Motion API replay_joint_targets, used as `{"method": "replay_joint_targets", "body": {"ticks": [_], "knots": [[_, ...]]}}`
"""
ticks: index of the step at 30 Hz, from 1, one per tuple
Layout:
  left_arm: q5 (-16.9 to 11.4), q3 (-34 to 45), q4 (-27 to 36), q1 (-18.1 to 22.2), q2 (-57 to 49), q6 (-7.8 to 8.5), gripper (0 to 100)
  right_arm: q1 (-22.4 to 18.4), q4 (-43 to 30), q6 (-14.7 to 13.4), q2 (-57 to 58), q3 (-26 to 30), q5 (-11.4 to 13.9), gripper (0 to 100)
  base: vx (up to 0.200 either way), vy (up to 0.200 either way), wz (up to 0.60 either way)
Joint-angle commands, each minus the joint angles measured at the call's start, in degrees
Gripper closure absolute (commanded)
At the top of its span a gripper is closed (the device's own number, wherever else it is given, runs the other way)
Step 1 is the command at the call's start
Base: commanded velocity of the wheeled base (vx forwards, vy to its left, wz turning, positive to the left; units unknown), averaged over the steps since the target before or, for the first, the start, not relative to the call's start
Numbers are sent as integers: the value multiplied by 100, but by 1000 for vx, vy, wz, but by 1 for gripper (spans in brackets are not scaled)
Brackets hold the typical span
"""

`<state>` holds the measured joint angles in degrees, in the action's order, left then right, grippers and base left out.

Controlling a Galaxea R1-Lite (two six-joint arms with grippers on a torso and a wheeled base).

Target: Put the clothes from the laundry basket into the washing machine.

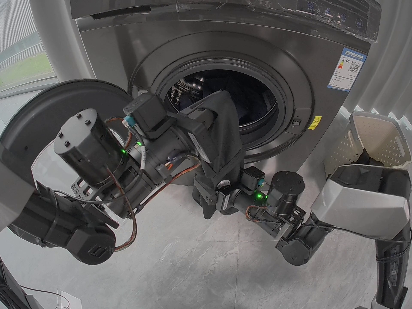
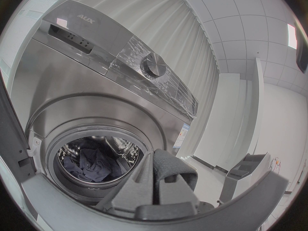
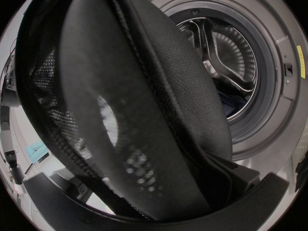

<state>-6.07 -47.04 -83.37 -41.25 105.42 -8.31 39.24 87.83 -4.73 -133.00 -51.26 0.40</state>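
Pale marbled floor tiles [image 1: 206,258] and pleated white curtains [image 2: 179,26] frame the brushed grey metal washing machine [image 1: 214,43]; its round door [image 1: 47,108] is swung open to the robot's left; dark blue clothes [image 2: 93,166] lie crumpled in the ribbed steel drum; the left gripper [image 2: 156,174] is clamped narrow on a dark, finely meshed garment [image 1: 225,142] just before the opening; the cloth's long axis hangs downward, its lower end bunched over the right gripper [image 1: 222,194], which is wide open; a cream perforated plastic laundry basket [image 1: 382,138] stands to the right.
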Motion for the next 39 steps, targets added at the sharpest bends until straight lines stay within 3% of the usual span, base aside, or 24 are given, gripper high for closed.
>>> {"method": "replay_joint_targets", "body": {"ticks": [1, 8, 9, 14, 16, 20, 24, 30, 35, 39], "knots": [[18, 20, 5, -14, -39, -12, 100, -154, -12, 7, -552, -587, -14, 0, 0, 0, 0], [27, 29, 5, -6, -31, -21, 100, -303, -12, -10, -754, -657, -40, 0, 0, 0, 0], [27, 29, 5, 12, -31, -21, 100, -303, -3, -10, -754, -657, -40, 100, 0, 0, 0], [45, 37, 5, 47, -31, -30, 100, -312, 23, -28, -745, -727, -40, 100, 0, 0, 0], [185, 73, 5, 91, -13, -30, 100, -391, 41, -28, -657, -692, -40, 100, 0, 0, 0], [194, 169, -21, 372, -4, -30, 100, -514, 50, -28, -437, -499, -40, 100, 0, 0, 0], [212, 714, -4, 794, -4, -12, 100, -699, 50, -10, 46, -121, 4, 100, 0, 0, 0], [194, 1593, -162, 900, 321, 14, 100, -672, 41, 16, 609, 28, 13, 100, 0, 0, 0], [159, 1865, -399, 1225, 892, 67, 100, -584, 15, 25, 1004, 55, 4, 100, 0, 0, 0], [150, 2015, -575, 1251, 1305, 102, 100, -505, 6, 16, 1197, 64, -14, 100, 0, 0, 0]]}}
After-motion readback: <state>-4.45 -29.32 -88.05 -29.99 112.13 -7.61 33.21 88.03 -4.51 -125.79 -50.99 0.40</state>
